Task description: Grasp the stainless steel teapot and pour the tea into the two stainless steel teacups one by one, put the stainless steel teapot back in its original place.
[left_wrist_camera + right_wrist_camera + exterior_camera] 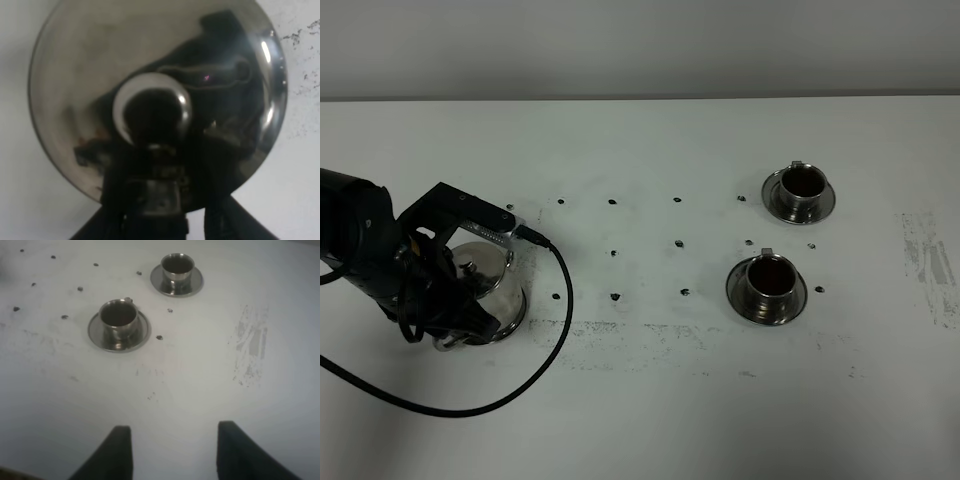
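Note:
The stainless steel teapot point(492, 283) stands upright on the table at the left. My left gripper point(458, 322) reaches over it from the left side. In the left wrist view the domed lid point(150, 75) and its knob point(152, 112) fill the picture. The loop handle point(157, 197) sits between my dark fingers point(235, 225), and a strip of table shows between the handle and one finger. The two stainless steel teacups point(799, 188) point(767, 282) stand on saucers at the right, with reddish-brown tea in them. My right gripper point(172, 455) hangs open and empty, short of the cups point(119, 317) point(177, 267).
A black cable point(535, 370) loops from the left arm across the table in front of the teapot. Small dark marks point(680, 243) dot the middle of the white table, and a scuffed patch point(930, 265) lies at the right edge.

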